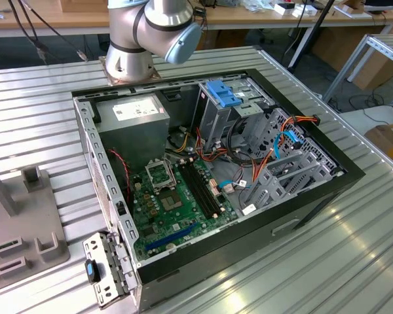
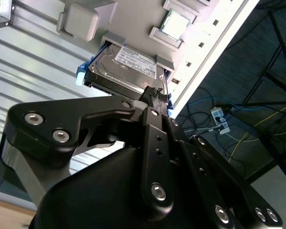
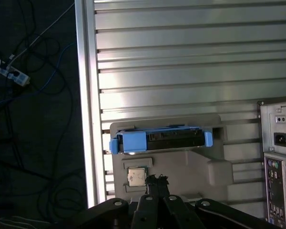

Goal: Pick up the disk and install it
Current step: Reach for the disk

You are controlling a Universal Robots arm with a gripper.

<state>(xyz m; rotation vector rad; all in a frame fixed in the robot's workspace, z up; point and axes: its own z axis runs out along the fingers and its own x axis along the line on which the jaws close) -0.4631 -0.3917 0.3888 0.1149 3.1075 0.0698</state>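
Note:
The disk [image 3: 159, 140] lies on its side in a slot of a grey holder plate [image 3: 190, 164] on the ribbed metal table. Its bright blue carrier frame faces the first wrist view. In the second wrist view the disk [image 2: 128, 67] shows its grey metal body and white label, with blue frame ends at both sides. My gripper [image 3: 157, 180] hangs above the holder, a little to the side of the disk and apart from it. Its black fingertips [image 2: 155, 94] are drawn together with nothing between them.
The open computer case [image 1: 354, 176] sits mid-table, holding a tall drive cage with a blue latch [image 1: 223, 95], a grey power-supply box [image 1: 134, 114] and the motherboard [image 1: 177, 196]. A processor chip [image 3: 137, 176] lies on the holder. The table edge [image 3: 86, 95] and floor cables are close by.

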